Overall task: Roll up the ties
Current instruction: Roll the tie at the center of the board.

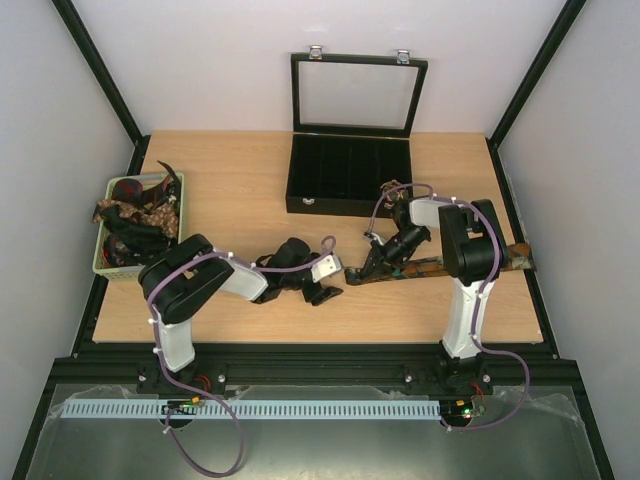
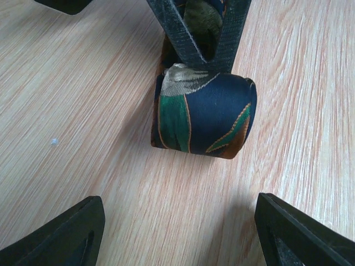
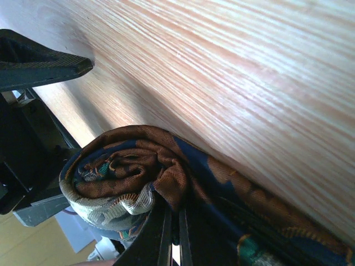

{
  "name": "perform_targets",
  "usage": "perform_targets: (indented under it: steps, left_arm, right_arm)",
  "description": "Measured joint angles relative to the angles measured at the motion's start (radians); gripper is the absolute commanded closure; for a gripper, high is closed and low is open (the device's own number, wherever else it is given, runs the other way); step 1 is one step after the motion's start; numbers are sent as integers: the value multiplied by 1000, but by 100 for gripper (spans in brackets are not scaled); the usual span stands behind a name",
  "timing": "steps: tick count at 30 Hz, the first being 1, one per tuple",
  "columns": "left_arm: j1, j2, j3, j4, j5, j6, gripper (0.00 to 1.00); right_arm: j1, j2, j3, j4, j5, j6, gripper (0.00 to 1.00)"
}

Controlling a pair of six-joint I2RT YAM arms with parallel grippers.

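Coil of soft, likely slippery navy-green-brown patterned necktie is sitting just ahead of the left gripper's wide-open, empty jaws, inviting a hold across its sides; the right gripper's closed jaws are pinching the coil.

Left hand wide, right hand tight.

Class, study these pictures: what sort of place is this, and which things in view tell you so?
Probably a robot lab test cell: a left arm and right arm bolted to the table edge, plain white walls framed in black, and staged props, a basket of ties.
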Motion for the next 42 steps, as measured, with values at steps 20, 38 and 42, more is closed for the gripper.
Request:
perform_targets:
  steps: [20,38,42]
  left_arm:
    - [-52,197,171,127,45,-1,69]
    - [-39,92,124,-43,10,3,75]
    - [-39,92,129,-53,10,3,75]
  right_arm:
    - [-17,34,24,-24,-9,-10,82]
    - [30,-76,73,-43,-34,-21,53]
    - [80,-76,73,-37,-29,-9,58]
